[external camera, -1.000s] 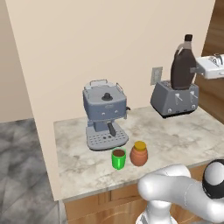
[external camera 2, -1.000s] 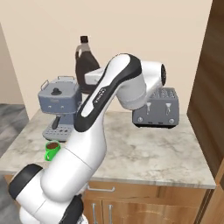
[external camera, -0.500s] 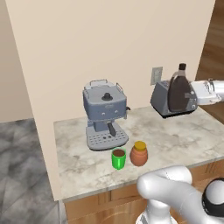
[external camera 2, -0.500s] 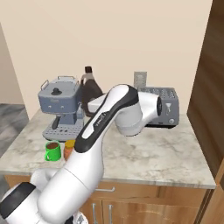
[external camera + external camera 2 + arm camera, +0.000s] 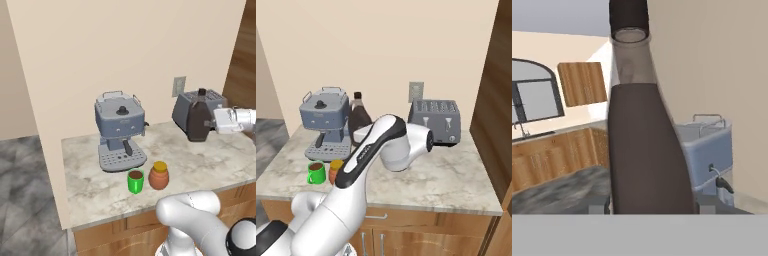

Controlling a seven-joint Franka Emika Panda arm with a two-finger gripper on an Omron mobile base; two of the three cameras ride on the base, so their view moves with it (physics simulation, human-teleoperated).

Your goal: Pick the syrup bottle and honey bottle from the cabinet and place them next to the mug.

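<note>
The fingers (image 5: 216, 121) hold the syrup bottle (image 5: 200, 118) by its side, so it stays standing up straight and nothing can spill. In the hand view the dark bottle (image 5: 644, 150) sits right between the fingers, very close. I cannot tell if its bottom touches the counter (image 5: 210, 165) yet.

The honey bottle (image 5: 158, 175) already stands on the counter, just beside the mug (image 5: 135, 181), at its 3 o'clock. So that one looks done. In the left base view the syrup bottle is well away from the mug, up toward 2 o'clock, in front of the toaster (image 5: 187, 112).

There is open counter at 3 o'clock of the honey bottle, and I think the syrup bottle could go there. The coffee machine (image 5: 120, 131) stands close behind the mug, so the bottle should keep away from it. The front edge of the counter is near too, so it should not go down too close to it.
</note>
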